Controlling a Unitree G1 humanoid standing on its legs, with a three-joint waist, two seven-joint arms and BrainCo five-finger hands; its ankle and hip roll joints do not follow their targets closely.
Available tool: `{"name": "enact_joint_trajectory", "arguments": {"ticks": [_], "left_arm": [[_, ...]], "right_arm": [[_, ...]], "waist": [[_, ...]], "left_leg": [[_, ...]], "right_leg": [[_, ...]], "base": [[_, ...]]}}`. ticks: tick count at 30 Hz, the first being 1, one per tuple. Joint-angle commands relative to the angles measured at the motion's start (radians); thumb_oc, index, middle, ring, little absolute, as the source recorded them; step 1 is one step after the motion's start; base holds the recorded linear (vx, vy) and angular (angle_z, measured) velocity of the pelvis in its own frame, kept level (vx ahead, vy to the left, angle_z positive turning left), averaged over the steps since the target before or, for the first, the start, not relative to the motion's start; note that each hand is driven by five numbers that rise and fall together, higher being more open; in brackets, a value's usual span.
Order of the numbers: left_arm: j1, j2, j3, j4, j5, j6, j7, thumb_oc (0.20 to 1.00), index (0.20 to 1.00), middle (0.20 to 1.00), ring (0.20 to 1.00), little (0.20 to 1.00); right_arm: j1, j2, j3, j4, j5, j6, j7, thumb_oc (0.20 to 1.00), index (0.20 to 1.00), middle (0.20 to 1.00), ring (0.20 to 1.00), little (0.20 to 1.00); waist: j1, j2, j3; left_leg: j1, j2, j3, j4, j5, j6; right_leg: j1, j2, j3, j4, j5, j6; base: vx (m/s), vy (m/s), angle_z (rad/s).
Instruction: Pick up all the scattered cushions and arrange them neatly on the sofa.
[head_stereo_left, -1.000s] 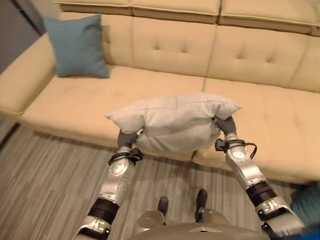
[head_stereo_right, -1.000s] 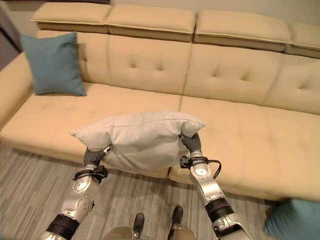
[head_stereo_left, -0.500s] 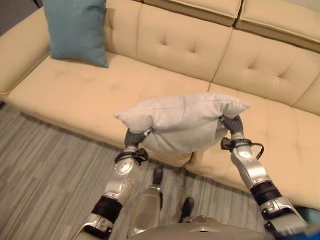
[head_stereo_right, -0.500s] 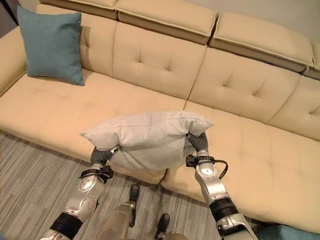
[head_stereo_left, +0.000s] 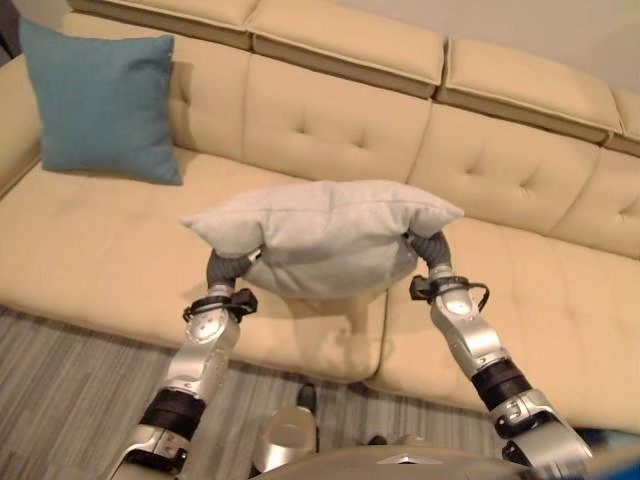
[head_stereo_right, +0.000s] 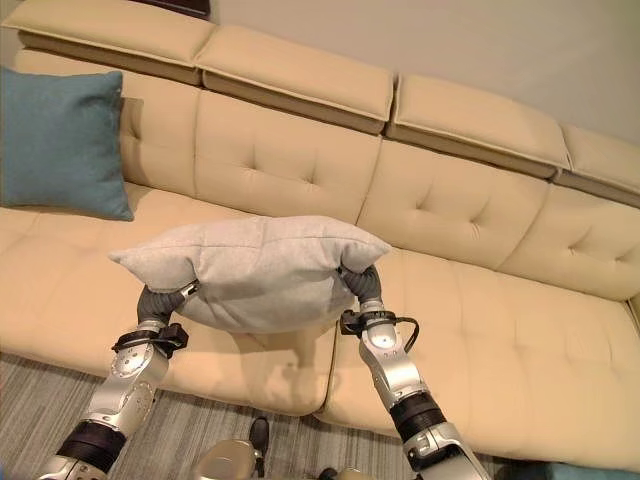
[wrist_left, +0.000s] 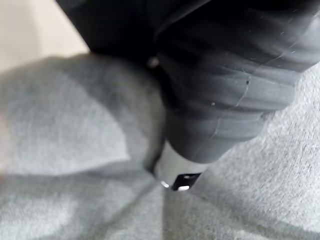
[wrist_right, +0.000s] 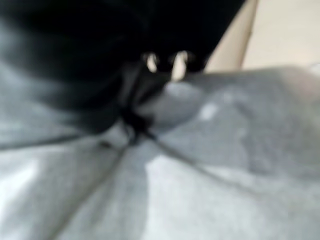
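Note:
A light grey cushion (head_stereo_left: 320, 235) hangs level in the air between my two hands, over the front of the sofa seat (head_stereo_left: 90, 240) near its middle seam. My left hand (head_stereo_left: 228, 268) grips its left end and my right hand (head_stereo_left: 428, 248) its right end. Both have fingers dug into bunched cloth. In the left wrist view a silver fingertip (wrist_left: 175, 172) presses into a fold of the grey cushion (wrist_left: 65, 130). In the right wrist view the cloth (wrist_right: 210, 165) gathers under my right hand (wrist_right: 100, 50). A teal cushion (head_stereo_left: 100, 105) leans upright against the backrest at the sofa's left end.
The cream sofa's tufted backrest (head_stereo_right: 450, 220) runs the full width behind the cushion, and its seat to the right (head_stereo_right: 520, 350) is bare. Grey striped floor (head_stereo_left: 70, 380) lies in front. Something blue (head_stereo_left: 612, 440) shows at the lower right edge.
The camera has shifted and now looks higher up the sofa. Both hands keep their hold, and the grey cushion has come a little further over the seat.

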Motion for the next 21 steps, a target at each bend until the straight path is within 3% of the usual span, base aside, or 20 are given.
{"name": "enact_joint_trajectory", "arguments": {"ticks": [1, 2, 4, 9, 15, 21], "left_arm": [[-0.089, -0.067, -0.111, -0.133, 0.067, -0.078, -0.076, 0.200, 0.200, 0.200, 0.200, 0.200], [-0.089, -0.067, -0.111, -0.133, 0.067, -0.078, -0.076, 0.200, 0.200, 0.200, 0.200, 0.200], [-0.106, -0.088, -0.125, -0.129, 0.062, -0.078, -0.075, 0.200, 0.200, 0.200, 0.200, 0.200], [-0.155, -0.104, -0.134, -0.117, 0.073, -0.079, -0.063, 0.200, 0.200, 0.200, 0.200, 0.200], [-0.217, -0.113, -0.137, -0.113, 0.080, -0.087, -0.043, 0.200, 0.200, 0.200, 0.200, 0.200], [-0.364, -0.093, -0.134, -0.085, 0.088, -0.116, 0.020, 0.200, 0.200, 0.200, 0.200, 0.200]], "right_arm": [[-0.076, 0.035, 0.037, -0.093, -0.009, -0.092, 0.062, 0.200, 0.200, 0.200, 0.200, 0.200], [-0.076, 0.035, 0.037, -0.093, -0.009, -0.092, 0.062, 0.200, 0.200, 0.200, 0.200, 0.200], [-0.057, 0.013, 0.031, -0.115, -0.017, -0.094, 0.052, 0.200, 0.200, 0.200, 0.200, 0.200], [-0.054, -0.009, 0.020, -0.136, -0.012, -0.097, 0.045, 0.200, 0.200, 0.200, 0.200, 0.200], [-0.070, -0.031, 0.010, -0.155, -0.019, -0.096, 0.029, 0.200, 0.200, 0.200, 0.200, 0.200], [-0.213, -0.035, 0.027, -0.163, -0.041, -0.100, -0.027, 0.200, 0.200, 0.200, 0.200, 0.200]], "waist": [[0.010, -0.002, -0.069], [0.009, -0.002, -0.069], [-0.019, -0.005, -0.080], [-0.048, 0.000, -0.081], [-0.075, -0.002, -0.081], [-0.088, 0.001, -0.065]], "left_leg": [[-0.016, -0.009, -0.170, 0.140, -0.155, -0.045], [-0.017, -0.009, -0.172, 0.142, -0.155, -0.045], [-0.027, 0.016, -0.174, 0.167, -0.162, -0.083], [-0.046, 0.046, -0.165, 0.165, -0.152, -0.105], [-0.050, 0.061, -0.167, 0.109, -0.127, -0.119], [-0.111, 0.068, -0.158, 0.094, -0.115, -0.119]], "right_leg": [[-0.008, 0.029, -0.035, -0.084, 0.110, -0.022], [-0.008, 0.029, -0.037, -0.085, 0.111, -0.022], [0.014, 0.039, -0.083, -0.124, 0.113, -0.033], [0.035, 0.058, -0.118, -0.157, 0.099, -0.047], [0.021, 0.075, -0.116, -0.197, 0.099, -0.057], [-0.047, 0.088, -0.090, -0.202, 0.115, -0.059]], "base": [[0.17, -0.077, 0.26], [0.18, -0.112, 0.26], [0.18, -0.123, 0.48], [0.09, -0.080, 0.28], [0.04, -0.039, 0.03], [-0.02, -0.011, -0.08]]}}
